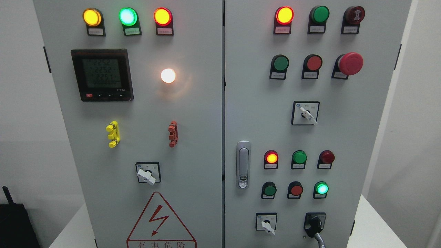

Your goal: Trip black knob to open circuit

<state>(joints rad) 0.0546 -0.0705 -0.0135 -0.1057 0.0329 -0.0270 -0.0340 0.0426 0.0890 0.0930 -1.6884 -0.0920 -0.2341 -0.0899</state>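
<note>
The black knob (314, 223) is located at the lower right of the right-hand cabinet door (262, 103), just right of a white-handled selector switch (266, 224) and below the lit green indicator lamp (321, 188). A grey lever or stem (319, 239) runs from the knob down toward the bottom edge; whether it is part of the knob or something else cannot be told.

No robot hand is seen in the head view, so neither hand's state can be told, and positions cannot be referred to a hand; the door is used as the reference instead.

Handling judgement: the knob is judged to be rigid moulded plastic on a detented rotary shaft, fixed to the panel. Weight is not a concern; a firm, short torque is expected before it snaps over. The surface looks smooth and glossy, so slip is possible. A pinch across the knob body, with fingertips on opposite flanks, is judged the best hold; pushing on the lever alone may also serve.

Neighbours noted: the selector switch sits close on one side, the small red pushbutton (296, 189) above left. The door latch handle (243, 164) is well apart.
</note>
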